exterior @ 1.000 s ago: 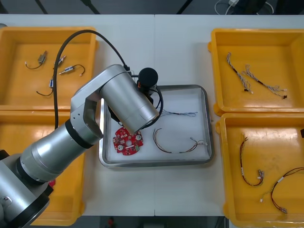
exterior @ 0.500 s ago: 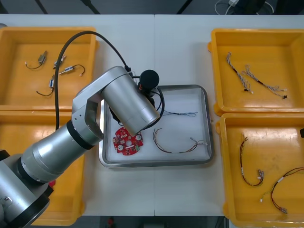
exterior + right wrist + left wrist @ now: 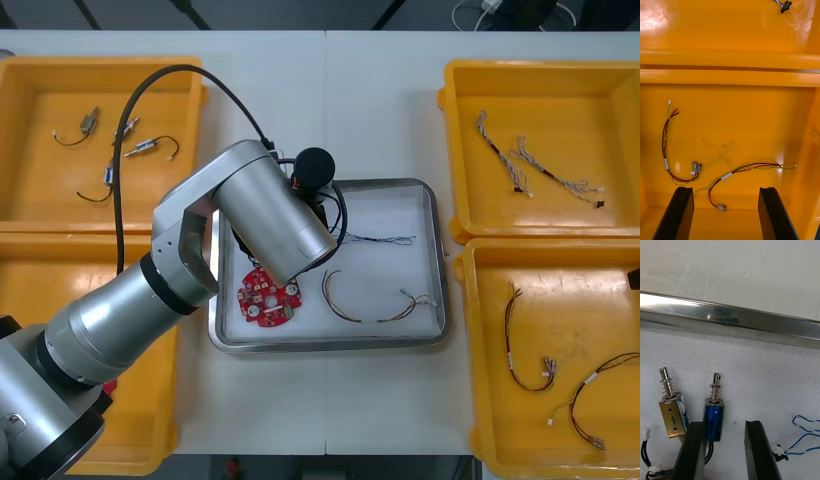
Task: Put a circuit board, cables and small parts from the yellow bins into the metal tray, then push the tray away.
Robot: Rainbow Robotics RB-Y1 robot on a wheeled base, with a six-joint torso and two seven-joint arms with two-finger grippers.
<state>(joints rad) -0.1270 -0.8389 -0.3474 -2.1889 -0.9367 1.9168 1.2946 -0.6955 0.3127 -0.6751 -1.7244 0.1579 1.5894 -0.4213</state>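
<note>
My left gripper (image 3: pixel 727 423) is low over the far left part of the metal tray (image 3: pixel 438 260), hidden under its own arm in the front view. Its fingers stand open on the white lining. A blue small metal part (image 3: pixel 715 416) lies just inside one finger (image 3: pixel 692 450), and a brass one (image 3: pixel 673 412) beside it. Near them lies a blue and white cable (image 3: pixel 385 240). The tray also holds a round red circuit board (image 3: pixel 268 298) and a red and yellow cable (image 3: pixel 365 305). My right gripper (image 3: pixel 726 189) hangs open above red and yellow cables (image 3: pixel 748 168) in the near right bin.
The far left yellow bin (image 3: pixel 30 130) holds small metal parts (image 3: pixel 140 148) with black leads. Twisted cables (image 3: pixel 530 160) lie in the far right bin, red and yellow cables (image 3: pixel 520 350) in the near right bin (image 3: pixel 470 340). The tray's far rim (image 3: pixel 730 315) runs just beyond the left fingers.
The left arm has shifted very slightly over the tray. The tray's contents lie where they were.
</note>
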